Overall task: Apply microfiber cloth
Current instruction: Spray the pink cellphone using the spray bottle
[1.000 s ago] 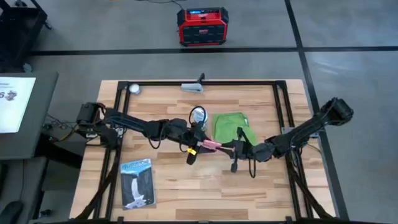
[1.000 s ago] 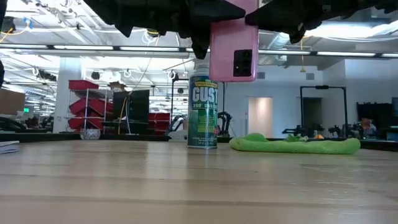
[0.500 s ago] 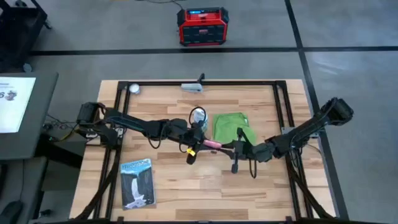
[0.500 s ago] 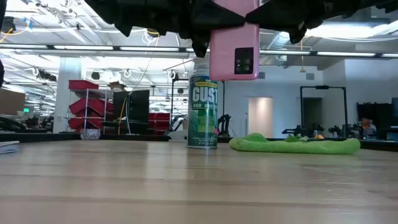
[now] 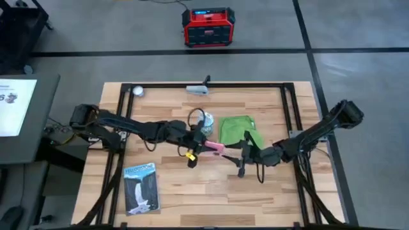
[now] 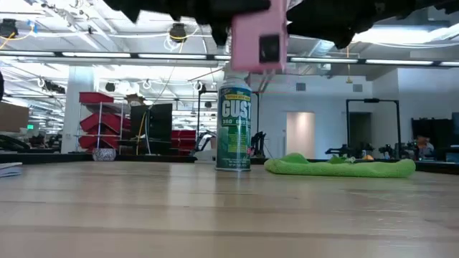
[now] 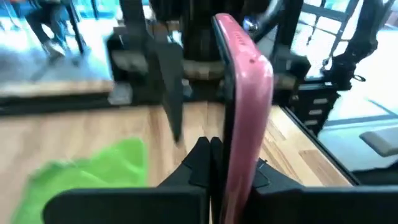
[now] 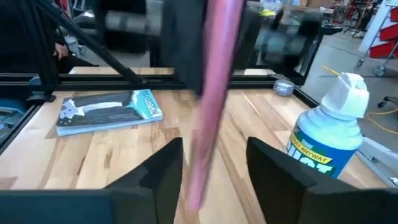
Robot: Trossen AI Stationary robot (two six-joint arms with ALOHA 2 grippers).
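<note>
On the right half of the wooden desk (image 5: 192,191), lying flat and untouched: microfiber cloth (image 5: 238,130), bright green, rumpled, long axis running left to right across the desk, just right of the dust-spray can (image 5: 202,121). Seen low as a thin green mound (image 6: 341,167) beside the upright can (image 6: 234,129).

Above the desk centre, held aloft: pink phone (image 5: 214,147), long axis pointing left to right between both arms. Left end effector (image 5: 193,144) clenched on the phone's left end, edge-on between its fingers in the left wrist view (image 7: 245,118). Right end effector (image 5: 242,152) at the phone's right end, fingers (image 8: 158,171) spread, not gripping, phone blurred between them.

Near the left front corner: blue-grey booklet (image 5: 140,187). Along the far edge: small ball (image 5: 138,91) and grey tool (image 5: 198,89). Beyond the desk: grey floor with a red box (image 5: 208,27); behind, a bright workshop with red shelving (image 6: 100,122).
</note>
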